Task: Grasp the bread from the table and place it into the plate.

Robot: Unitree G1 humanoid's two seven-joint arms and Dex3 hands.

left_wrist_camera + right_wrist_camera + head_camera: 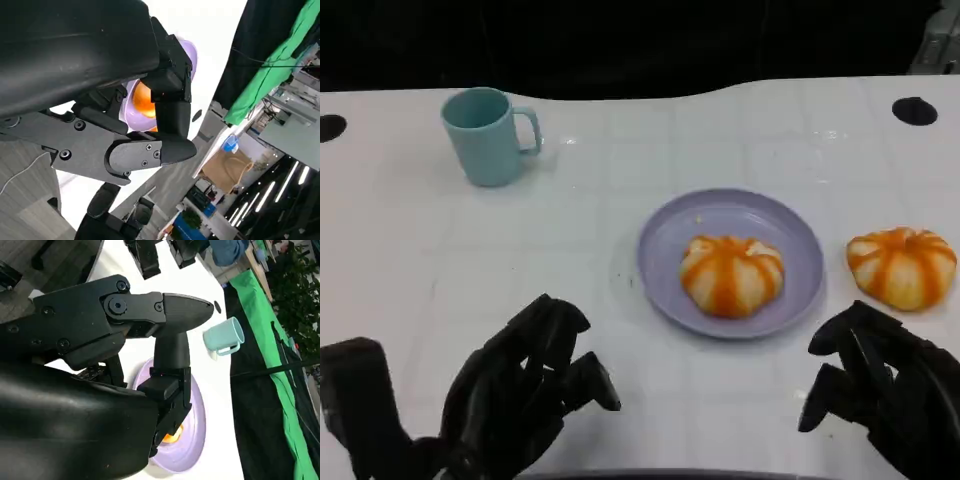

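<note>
While one bread (pixel 732 275) sits on the plate (pixel 665 235), head view adds another (pixel 902 266).

The left robot hand (pixel 525 395) sits low at the near left. Its black fingers (pixel 552 330) are bent and a little apart, and it holds nothing. The right robot hand (pixel 880 390) sits low at the near right. Its fingers (pixel 840 335) are bent too, a little apart, and it holds nothing.
</note>
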